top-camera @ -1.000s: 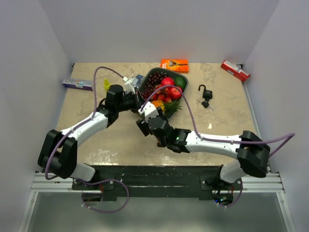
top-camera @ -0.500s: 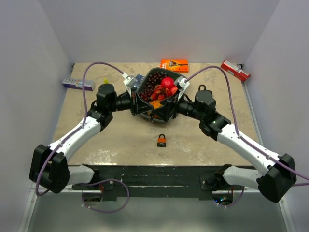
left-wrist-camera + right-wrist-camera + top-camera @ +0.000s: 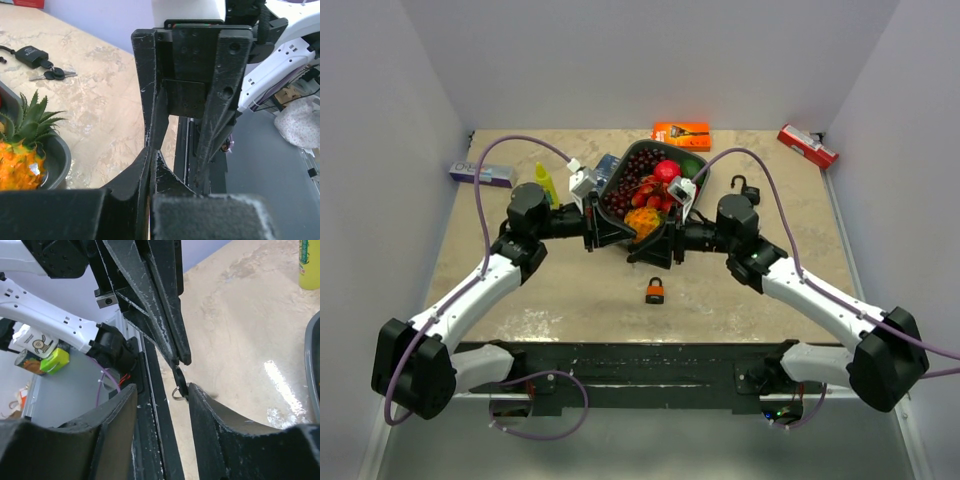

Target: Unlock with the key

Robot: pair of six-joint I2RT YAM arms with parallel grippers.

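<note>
Two grippers meet — left gripper clenched on the small key, right gripper gaping around it; best to close squarely before any release — orange padlock lies on the table near them.

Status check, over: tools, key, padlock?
Left tool shut on key. Right tool open, jaws either side of it. Orange padlock on table, untouched. Nothing blocking.
</note>
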